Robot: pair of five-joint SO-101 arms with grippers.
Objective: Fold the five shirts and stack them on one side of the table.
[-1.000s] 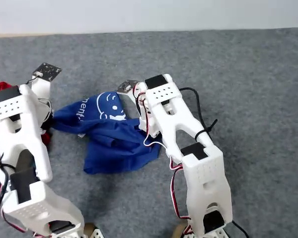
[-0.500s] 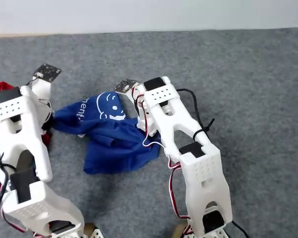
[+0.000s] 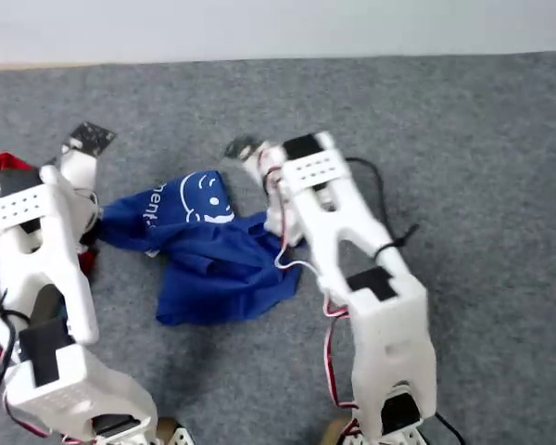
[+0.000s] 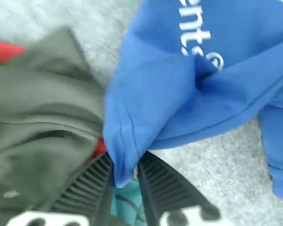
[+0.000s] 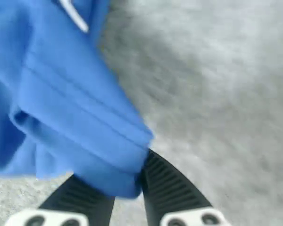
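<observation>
Nearest me, my two arms rise from the desk's near edge, my left arm (image 3: pixel 37 269) to the left of the blue shirt (image 3: pixel 218 264) and my right arm (image 3: pixel 352 260) to its right. The shirt lies crumpled between them on the grey desk (image 3: pixel 473 185). Its near part is bunched into loose folds, and its white print faces up on the far part.

My left claw (image 4: pixel 125 174) is clenched on the shirt's left corner, with a doubled hem of blue cloth pinched between the ribbed fingers (image 4: pixel 92 181). My right claw (image 5: pixel 127 188) grasps the shirt's right edge, nipping a thick fold of layered cloth between its two fingers.

Just left of the blue shirt, beside the corner I hold, is an olive-grey garment (image 4: pixel 42 113). A red cloth (image 3: pixel 5 164) shows past it, by the desk's left border. A scrap of teal (image 4: pixel 125 205) shows behind my left claw's fingers; I cannot tell what it is.

To the right of the blue shirt, a broad stretch of grey desk runs out past my right arm to the right border. Beyond the shirt the same grey surface carries on to the desk's far edge, where a pale wall (image 3: pixel 278 28) begins.
</observation>
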